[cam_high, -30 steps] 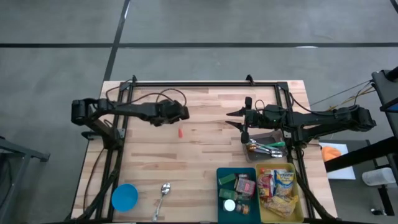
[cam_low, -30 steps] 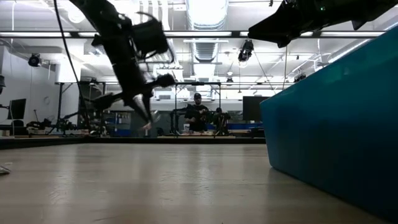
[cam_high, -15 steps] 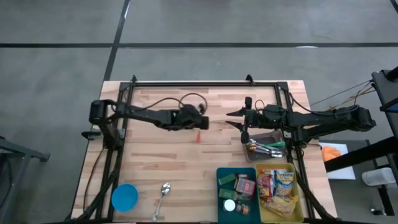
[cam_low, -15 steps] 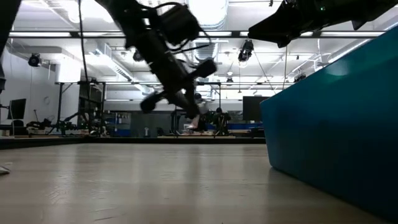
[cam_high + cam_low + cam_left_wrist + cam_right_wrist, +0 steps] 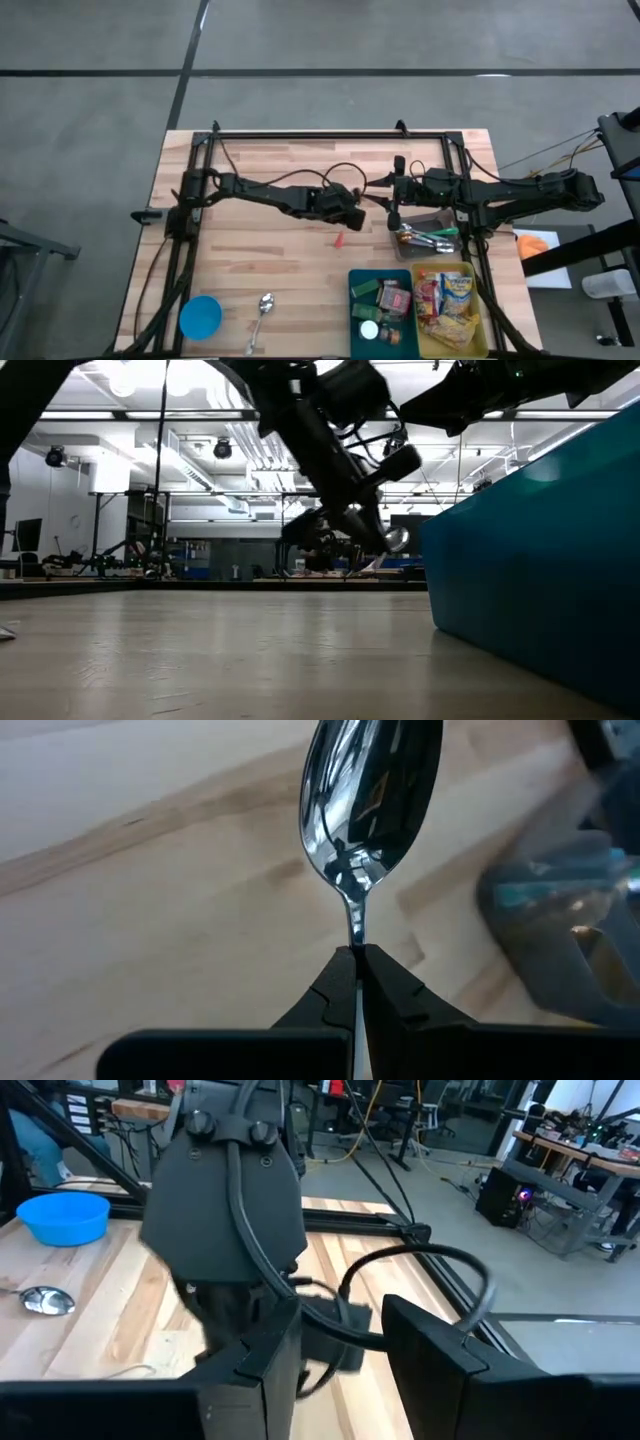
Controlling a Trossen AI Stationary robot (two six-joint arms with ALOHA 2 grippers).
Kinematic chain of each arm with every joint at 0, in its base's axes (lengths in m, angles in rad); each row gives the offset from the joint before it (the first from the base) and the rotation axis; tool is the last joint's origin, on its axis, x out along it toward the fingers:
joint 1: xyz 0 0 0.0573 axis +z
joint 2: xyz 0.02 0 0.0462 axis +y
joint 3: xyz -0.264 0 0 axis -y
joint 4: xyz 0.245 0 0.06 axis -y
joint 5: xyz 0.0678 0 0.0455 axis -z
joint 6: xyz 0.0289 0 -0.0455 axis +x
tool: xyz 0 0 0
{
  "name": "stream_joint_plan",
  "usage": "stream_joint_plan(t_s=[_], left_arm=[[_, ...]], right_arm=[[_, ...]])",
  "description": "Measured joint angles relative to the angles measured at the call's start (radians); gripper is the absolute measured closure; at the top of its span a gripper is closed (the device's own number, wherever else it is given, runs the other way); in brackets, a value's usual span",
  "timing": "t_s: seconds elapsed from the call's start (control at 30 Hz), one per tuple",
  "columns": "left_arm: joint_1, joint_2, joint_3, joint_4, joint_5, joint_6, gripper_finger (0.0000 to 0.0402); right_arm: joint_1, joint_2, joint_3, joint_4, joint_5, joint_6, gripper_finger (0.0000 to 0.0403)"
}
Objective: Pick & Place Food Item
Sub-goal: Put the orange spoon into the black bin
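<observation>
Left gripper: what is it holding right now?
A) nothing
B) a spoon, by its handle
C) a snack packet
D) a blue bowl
B: in the left wrist view the left gripper is shut on the thin handle of a spoon, whose bowl sticks out ahead of the fingers above the table.

Blue bowl point(image 5: 200, 317), spoon point(image 5: 263, 312) near table point(image 5: 260, 260) edge.

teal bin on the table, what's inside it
The high view shows the teal bin holding small packaged items, green and reddish packets and a white round lid or cap. What lies beneath them is covered. In the low view only its outer wall shows.
</observation>
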Motion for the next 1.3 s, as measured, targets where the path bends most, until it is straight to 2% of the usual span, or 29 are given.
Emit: stream_joint_plan(t_s=[0.2, 0.4, 0.7, 1.3], left_arm=[[-0.007, 0.072, 0.094, -0.018, 0.056, 0.026, 0.0401], [-0.017, 0.108, 0.138, -0.027, 0.084, 0.046, 0.0401], [-0.026, 0.156, 0.138, 0.04, 0.146, 0.001, 0.0401], [-0.027, 0.165, 0.137, 0.026, 0.134, -0.018, 0.0401]], right_arm=[[0.0, 0.001, -0.001, -0.003, 0.003, 0.0, 0.0264], [0.0, 0.0, -0.001, -0.001, 0.004, -0.001, 0.0264], [0.0, 0.003, -0.001, -0.005, 0.002, 0.0, 0.0264], [0.0, 0.003, -0.001, -0.004, -0.001, 0.0, 0.0264]])
